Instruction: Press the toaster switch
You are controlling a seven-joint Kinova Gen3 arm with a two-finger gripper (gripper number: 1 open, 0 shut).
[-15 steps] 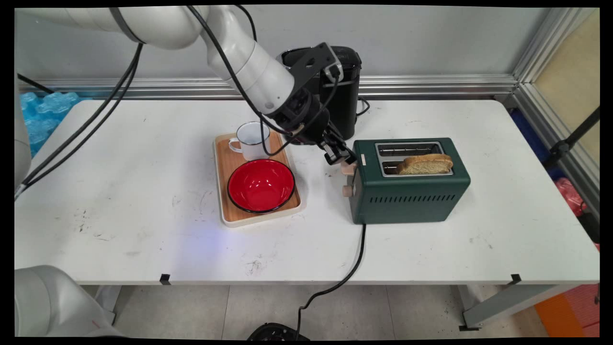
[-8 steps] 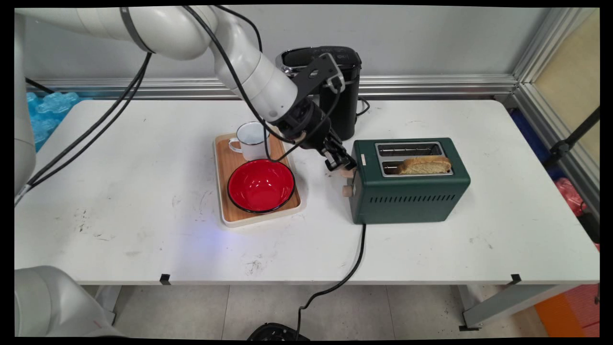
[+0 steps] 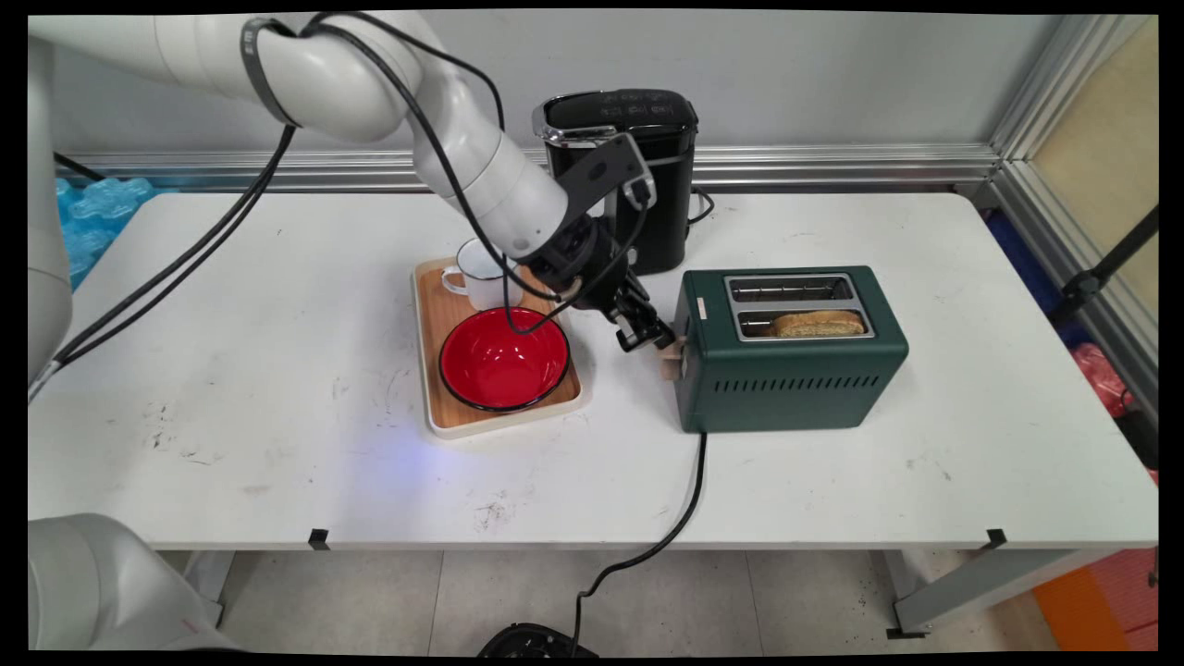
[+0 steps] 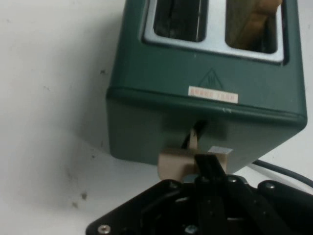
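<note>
The gripper (image 3: 659,340), fingers pressed together, sits on top of the toaster's lever (image 4: 182,163), so it's pushed low and the bread (image 3: 819,323) sinks into the toaster (image 3: 786,379) mid-table.

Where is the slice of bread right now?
In the main view, the bread sits sunk in the nearer slot of the green toaster, right of the tray.

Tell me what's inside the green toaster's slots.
One slice of bread sits low in the near slot of the toaster; the far slot looks empty. The bread's lower part is hidden.
</note>
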